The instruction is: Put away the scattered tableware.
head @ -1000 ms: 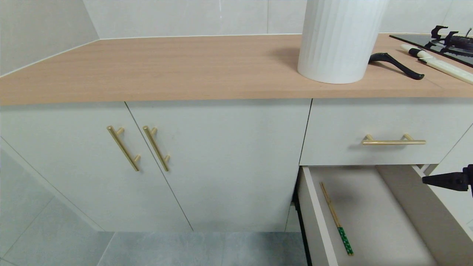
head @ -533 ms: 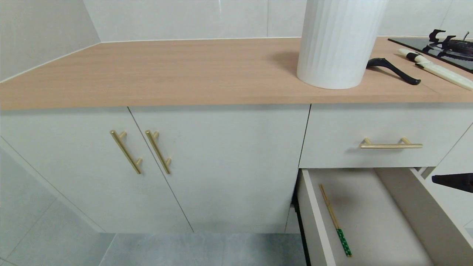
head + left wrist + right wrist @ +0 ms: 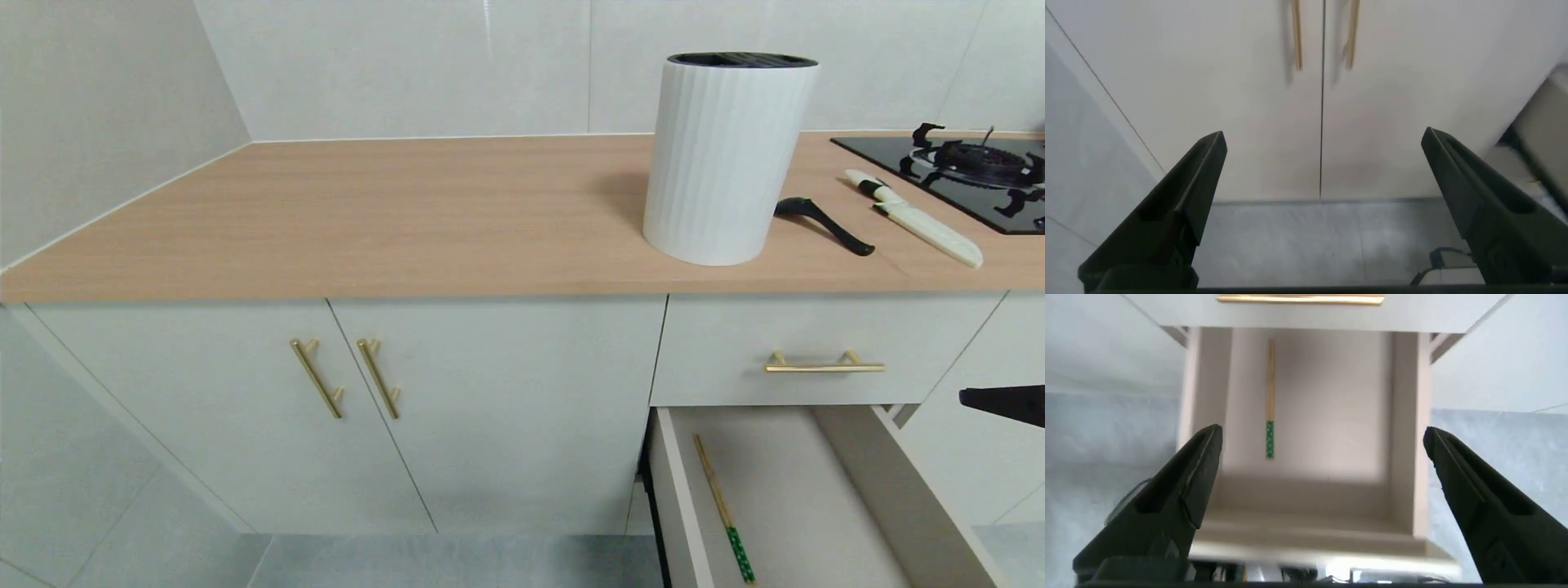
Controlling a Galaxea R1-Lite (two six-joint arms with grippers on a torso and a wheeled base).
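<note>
A pair of wooden chopsticks with green ends (image 3: 722, 510) (image 3: 1270, 400) lies in the open lower drawer (image 3: 676, 498) (image 3: 1409, 441). On the counter a white knife (image 3: 914, 219) and a black-handled utensil (image 3: 823, 221) lie to the right of a tall white ribbed holder (image 3: 722, 163). My right gripper (image 3: 1319, 506) (image 3: 1002, 403) hangs open and empty above the drawer, in front of the cabinet. My left gripper (image 3: 1323, 212) is open and empty, low before the two cabinet doors (image 3: 1323, 122).
A black gas hob (image 3: 963, 175) sits at the counter's far right. The upper drawer with its gold handle (image 3: 824, 366) is shut above the open one. Gold handles (image 3: 347, 380) mark the shut double doors. Grey tiled floor (image 3: 1315, 245) lies below.
The head camera has tilted up, so the whole picture slid down and the holder's top and the hob came into sight. The chopsticks, knife and utensil lie as before.
</note>
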